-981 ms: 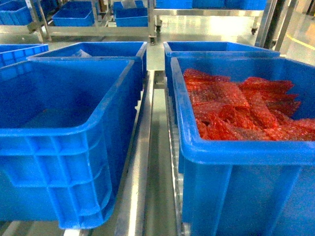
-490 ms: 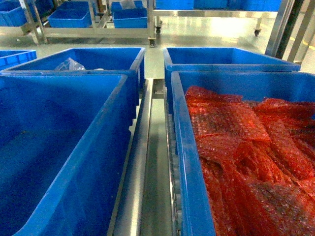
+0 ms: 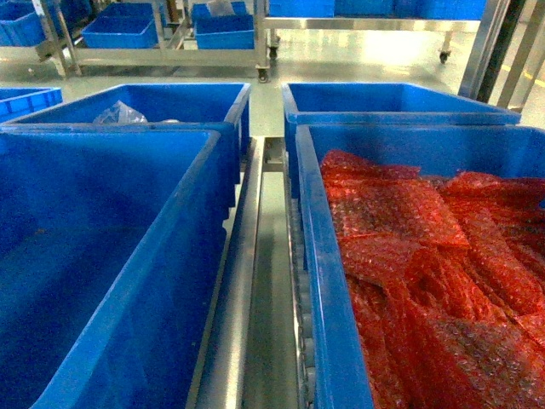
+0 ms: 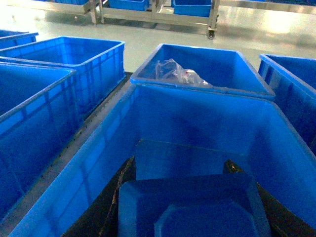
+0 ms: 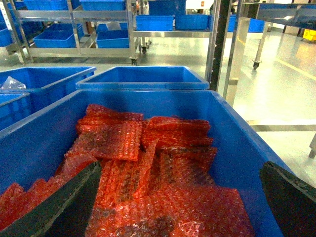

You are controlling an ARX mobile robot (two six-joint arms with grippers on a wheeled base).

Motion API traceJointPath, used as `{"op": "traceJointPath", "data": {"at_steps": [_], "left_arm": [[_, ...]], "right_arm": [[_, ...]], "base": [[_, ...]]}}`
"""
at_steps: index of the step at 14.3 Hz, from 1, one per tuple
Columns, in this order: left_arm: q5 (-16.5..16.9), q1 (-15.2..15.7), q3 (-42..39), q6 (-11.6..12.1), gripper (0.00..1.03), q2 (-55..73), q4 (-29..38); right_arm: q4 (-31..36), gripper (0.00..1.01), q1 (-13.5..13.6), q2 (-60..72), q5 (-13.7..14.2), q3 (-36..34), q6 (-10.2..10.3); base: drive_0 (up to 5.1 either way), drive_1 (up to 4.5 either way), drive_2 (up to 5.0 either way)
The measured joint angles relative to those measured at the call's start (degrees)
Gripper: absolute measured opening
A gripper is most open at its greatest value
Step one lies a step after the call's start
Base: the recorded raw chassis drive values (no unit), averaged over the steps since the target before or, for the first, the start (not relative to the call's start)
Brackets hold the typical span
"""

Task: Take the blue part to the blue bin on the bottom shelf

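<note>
In the left wrist view my left gripper (image 4: 180, 164) is shut on the blue part (image 4: 190, 207), a flat blue moulded piece wedged between the two black fingers. It hangs inside the big empty blue bin (image 4: 197, 116), above its floor. That bin (image 3: 111, 256) fills the left of the head view and rests on the steel shelf with white rollers (image 3: 255, 281). My right gripper (image 5: 181, 168) stands open over red bubble-wrap bags (image 5: 163, 173) in the right-hand bin (image 3: 317, 256). Neither gripper shows in the head view.
Behind the empty bin stands another blue bin holding a clear plastic bag (image 4: 175, 74). More blue bins flank it at the left (image 4: 64, 54) and behind the red bags (image 3: 383, 98). Steel racks with bins (image 3: 162, 34) stand across the glossy floor.
Since a second ago the head view has moved forward and higher, so the bins look closer and I see into them. Over the last half second almost nothing has shifted.
</note>
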Motion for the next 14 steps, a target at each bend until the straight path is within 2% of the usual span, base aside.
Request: {"op": "traceJointPath", "data": {"at_steps": [14], "left_arm": [[0.0, 0.0, 0.0, 0.0, 0.44, 0.0, 0.0]], "right_arm": [[0.0, 0.98, 0.0, 0.0, 0.0, 0.0, 0.02]], "base": [[0.0, 0.0, 0.0]]}}
